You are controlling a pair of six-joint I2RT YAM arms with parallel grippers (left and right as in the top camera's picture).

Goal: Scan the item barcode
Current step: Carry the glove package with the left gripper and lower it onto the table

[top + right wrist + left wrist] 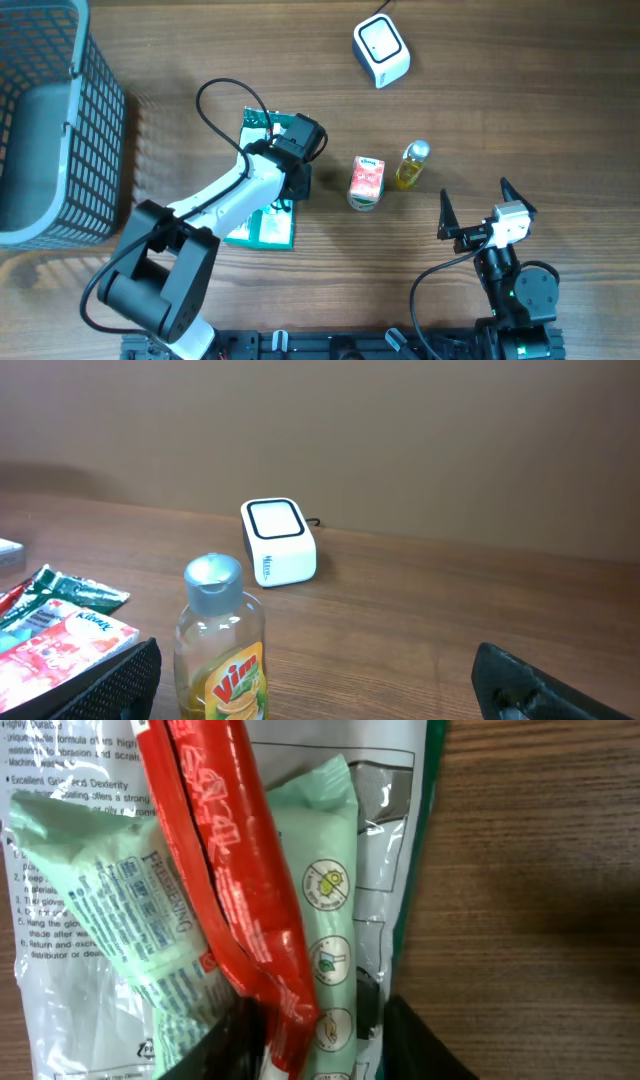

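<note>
A flat packet of gloves (268, 222) in clear and green wrapping, with a separate red packet on top, lies on the wooden table left of centre. My left gripper (291, 184) reaches down onto it. In the left wrist view the red packet (240, 870) and pale green packet (325, 890) run between my jaws, which stand a little apart around them; the left gripper (320, 1055) is open. The white barcode scanner (381, 51) stands at the back right, also seen as the scanner (278, 542) in the right wrist view. My right gripper (480, 207) hangs wide open near the front right, holding nothing.
A red and white tissue pack (367, 181) and a yellow Vim bottle (412, 165) stand mid-table; the bottle (222, 650) is just ahead of the right gripper (315, 685). A grey mesh basket (100, 130) fills the left side.
</note>
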